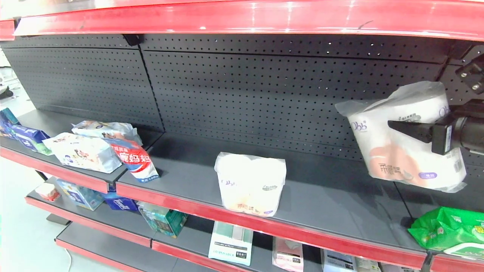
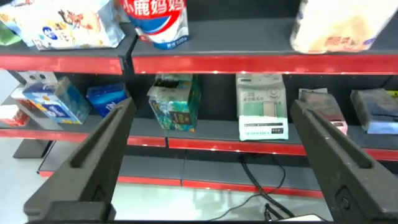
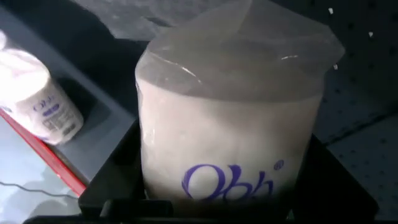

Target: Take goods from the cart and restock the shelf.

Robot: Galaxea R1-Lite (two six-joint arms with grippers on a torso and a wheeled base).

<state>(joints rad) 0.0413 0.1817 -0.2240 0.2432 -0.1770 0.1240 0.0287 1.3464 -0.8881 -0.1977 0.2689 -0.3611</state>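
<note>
A white plastic-wrapped tissue roll pack (image 1: 408, 151) hangs in the air above the right part of the dark shelf board (image 1: 321, 196), in front of the perforated back wall. My right gripper (image 1: 401, 132) is shut on it from the right; up close the pack (image 3: 230, 143) sits between the black fingers (image 3: 118, 174). A matching pack (image 1: 249, 185) stands upright near the shelf's red front edge at the middle, also seen as the pack (image 3: 37, 99). My left gripper (image 2: 211, 155) is open with nothing in it, low down and facing the lower shelves.
Snack bags (image 1: 83, 151) and a red-white bag (image 1: 134, 158) lie on the shelf's left; blue boxes (image 1: 30, 138) sit farther left. A green pack (image 1: 450, 230) lies at the right end. Bare board shows between the standing pack and the green one. Lower shelves (image 2: 205, 140) hold several goods.
</note>
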